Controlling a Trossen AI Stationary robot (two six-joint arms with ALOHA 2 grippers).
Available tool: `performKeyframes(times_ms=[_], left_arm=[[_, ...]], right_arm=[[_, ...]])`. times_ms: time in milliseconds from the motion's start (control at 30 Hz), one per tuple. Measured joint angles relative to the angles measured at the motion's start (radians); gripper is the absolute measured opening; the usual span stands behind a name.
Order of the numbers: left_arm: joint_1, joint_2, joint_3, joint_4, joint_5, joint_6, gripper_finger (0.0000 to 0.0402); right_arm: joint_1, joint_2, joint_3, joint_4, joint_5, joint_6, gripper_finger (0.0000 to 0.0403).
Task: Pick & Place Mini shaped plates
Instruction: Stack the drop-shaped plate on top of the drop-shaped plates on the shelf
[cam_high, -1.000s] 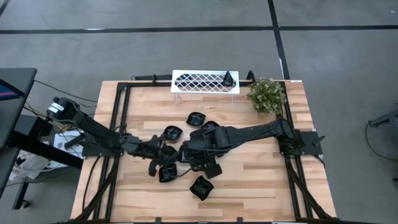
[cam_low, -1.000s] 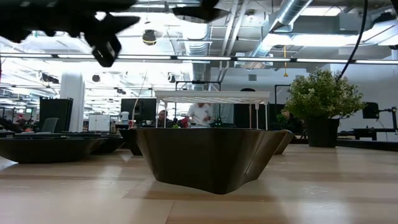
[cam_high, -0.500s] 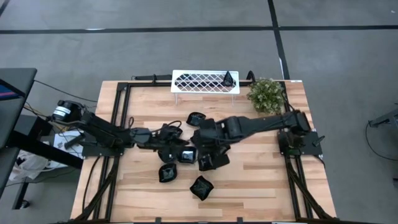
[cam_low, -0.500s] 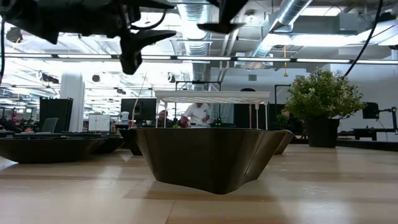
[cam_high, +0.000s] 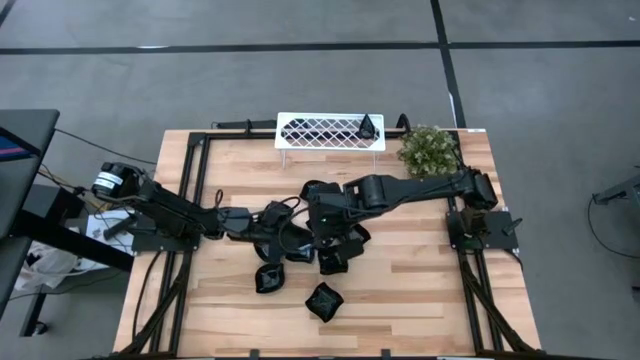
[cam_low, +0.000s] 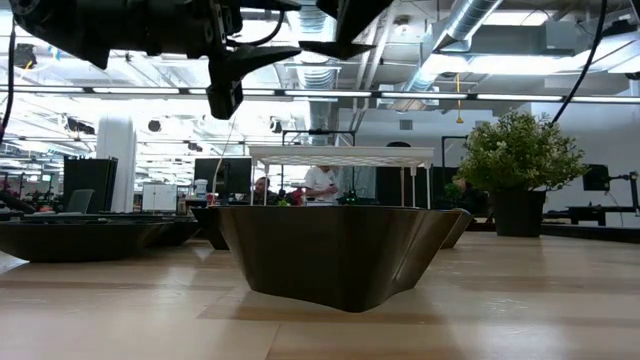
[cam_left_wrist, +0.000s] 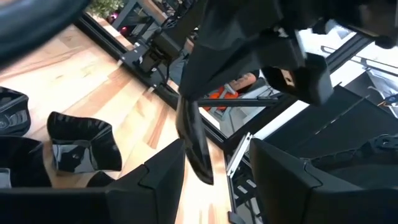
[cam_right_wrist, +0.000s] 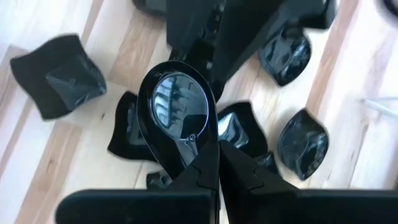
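- Over the plate pile (cam_high: 300, 245), toward the white tray (cam_high: 330, 131): right gripper (cam_right_wrist: 214, 146) has risen, clenched on a teardrop plate (cam_right_wrist: 180, 109).
- Left gripper (cam_high: 262, 222) moved in beside the pile; grip state I cannot tell.
- Pick done, placing remains.

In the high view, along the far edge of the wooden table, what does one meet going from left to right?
White lattice-patterned rectangular tray → small glossy black dish standing at the tray's right end → small green bushy plant near the table's right far corner.
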Motion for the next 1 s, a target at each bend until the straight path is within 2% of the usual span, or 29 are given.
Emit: performKeyframes(times_ms=[233,467,1000], left_arm=[[0.0,0.0,0.0,-0.001,-0.045,-0.004,0.0182],[0.0,0.0,0.0,-0.003,-0.08,-0.004,0.0182],[0.0,-0.001,-0.001,-0.015,-0.078,0.006,0.0174]], right_arm=[[-0.004,0.0,0.0,0.033,0.007,-0.006,0.0],[-0.021,0.0,0.006,0.05,0.078,0.021,0.0],[-0.031,0.001,0.015,0.082,0.084,0.031,0.0]])
